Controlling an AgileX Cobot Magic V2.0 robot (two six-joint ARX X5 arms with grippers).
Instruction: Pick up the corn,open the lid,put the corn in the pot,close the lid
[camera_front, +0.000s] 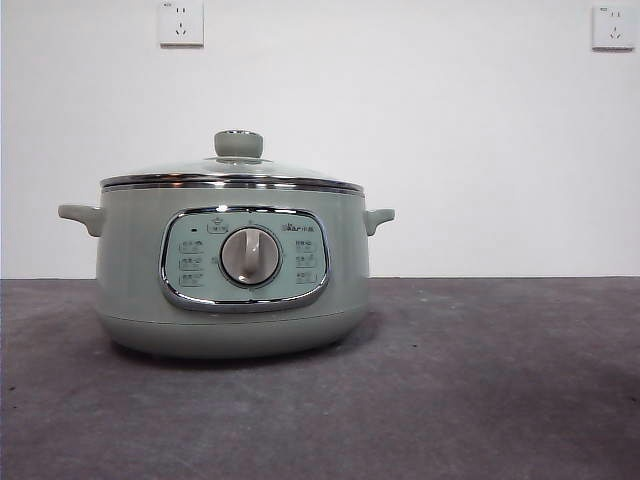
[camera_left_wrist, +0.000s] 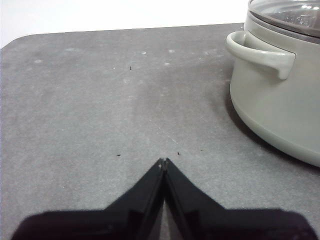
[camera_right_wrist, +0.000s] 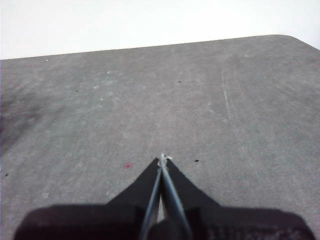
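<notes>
The pale sage-green pot (camera_front: 232, 268) stands on the grey table, its control panel and silver dial facing the front camera. The glass lid (camera_front: 232, 172) with its green knob rests closed on the pot. In the left wrist view the pot (camera_left_wrist: 280, 95) and one side handle appear beside my left gripper (camera_left_wrist: 163, 162), which is shut with nothing in it and hovers over bare table. My right gripper (camera_right_wrist: 162, 158) is also shut and empty above bare table, with no pot in its view. The corn is out of view in every frame.
The grey table (camera_front: 480, 380) meets a white wall behind, which carries two wall sockets (camera_front: 181, 22). The table's far edge and rounded corners show in both wrist views. Neither arm appears in the front view.
</notes>
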